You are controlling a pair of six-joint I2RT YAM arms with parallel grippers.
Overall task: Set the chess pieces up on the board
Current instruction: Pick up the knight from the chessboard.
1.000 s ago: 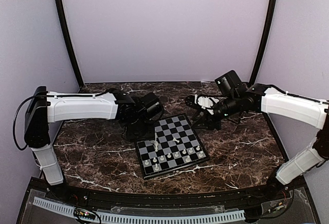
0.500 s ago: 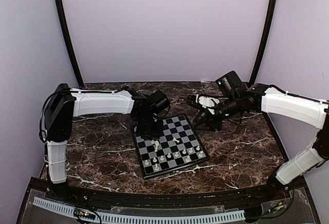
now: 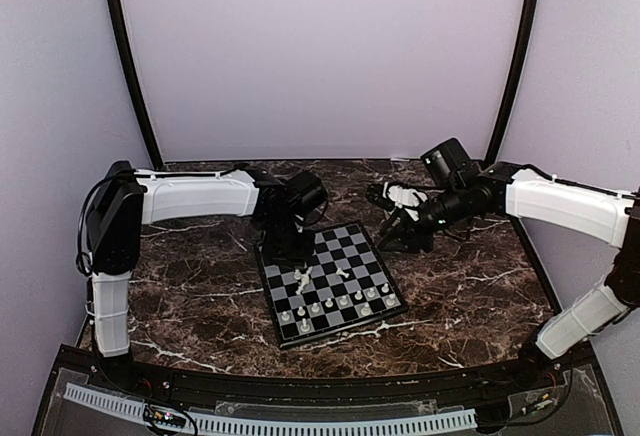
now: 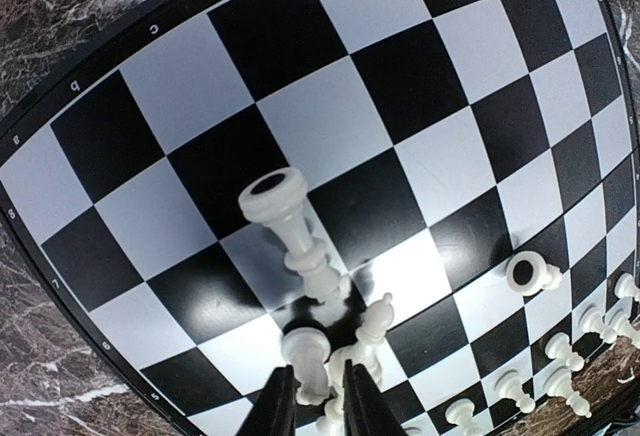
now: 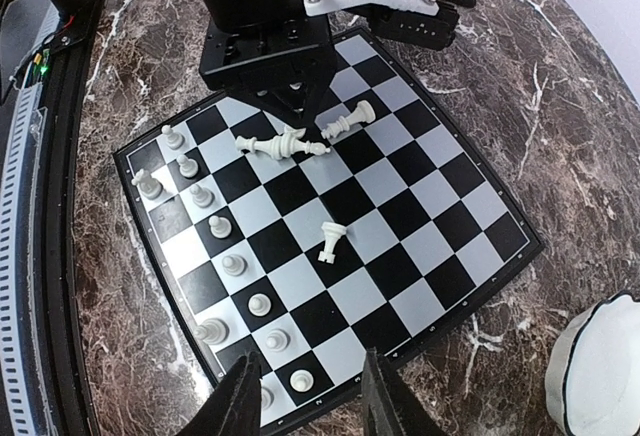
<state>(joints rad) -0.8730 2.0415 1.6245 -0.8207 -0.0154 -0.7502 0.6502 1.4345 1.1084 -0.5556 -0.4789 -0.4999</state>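
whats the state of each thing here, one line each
board, lying flat
edge pieces, upright in rows
mid-board pieces, lying on their sides
bowl, upright beside the board, contents hidden
left gripper, narrow gap around a lying piece, grip unclear
right gripper, open, empty

A dark marble tabletop [image 3: 470,296], brown-black with white veins, fills the floor of a small booth. Plain lilac walls [image 3: 320,56] rise behind and beside the tabletop. Two thin black poles [image 3: 128,66] [image 3: 515,56] curve upward from its far corners. A white ribbed strip [image 3: 300,423] runs along its near edge. A white scalloped bowl [image 5: 600,386] sits on the tabletop, only partly visible.
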